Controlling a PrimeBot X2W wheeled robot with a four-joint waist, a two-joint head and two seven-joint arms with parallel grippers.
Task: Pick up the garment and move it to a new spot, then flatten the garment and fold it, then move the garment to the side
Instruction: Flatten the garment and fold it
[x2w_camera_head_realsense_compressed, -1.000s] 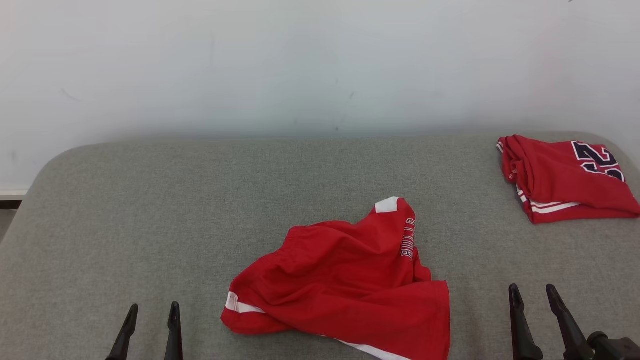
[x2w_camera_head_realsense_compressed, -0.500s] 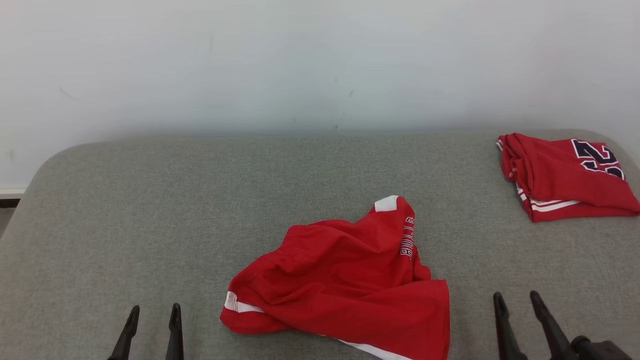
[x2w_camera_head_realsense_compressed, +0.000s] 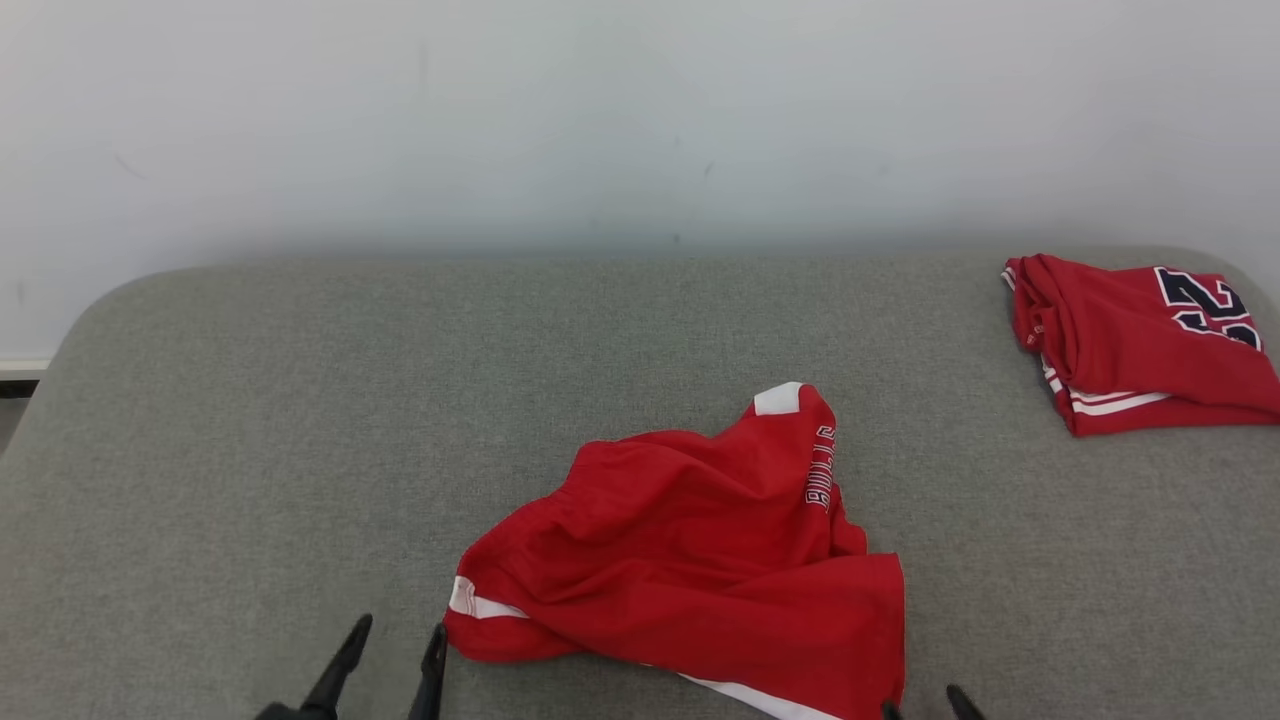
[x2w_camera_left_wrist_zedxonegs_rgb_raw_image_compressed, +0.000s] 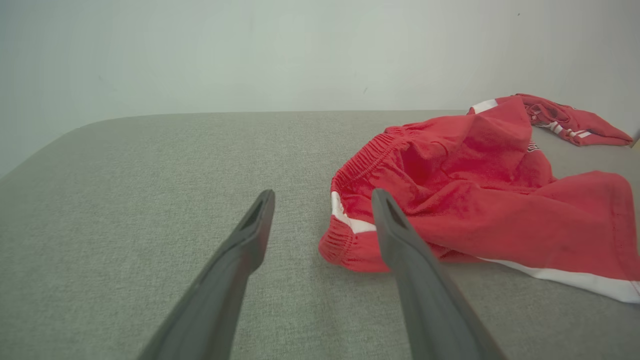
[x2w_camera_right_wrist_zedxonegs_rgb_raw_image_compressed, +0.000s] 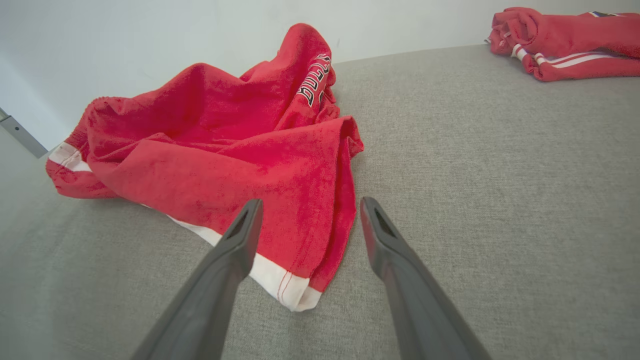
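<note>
The garment (x2w_camera_head_realsense_compressed: 690, 560) is a pair of red shorts with white trim, lying crumpled on the grey padded table (x2w_camera_head_realsense_compressed: 300, 420) near its front middle. My left gripper (x2w_camera_head_realsense_compressed: 400, 628) is open just left of the garment's waistband corner, with nothing between its fingers. The left wrist view has the left gripper (x2w_camera_left_wrist_zedxonegs_rgb_raw_image_compressed: 324, 195) with its right finger in front of the garment (x2w_camera_left_wrist_zedxonegs_rgb_raw_image_compressed: 475, 200). My right gripper (x2w_camera_head_realsense_compressed: 922, 700) is open at the garment's front right corner. Seen from the right wrist, the right gripper (x2w_camera_right_wrist_zedxonegs_rgb_raw_image_compressed: 311, 202) straddles the hem edge of the garment (x2w_camera_right_wrist_zedxonegs_rgb_raw_image_compressed: 225, 145) without closing.
A second red garment (x2w_camera_head_realsense_compressed: 1140, 345), folded with a dark number on it, lies at the table's far right; it is also in the right wrist view (x2w_camera_right_wrist_zedxonegs_rgb_raw_image_compressed: 565, 40). A pale wall (x2w_camera_head_realsense_compressed: 640, 120) rises behind the table. Bare grey table surface lies to the left.
Both grippers have moved inward to the garment: the left one rightwards to the waistband corner, the right one leftwards and lower in view to the hem corner. The head view has shifted slightly.
</note>
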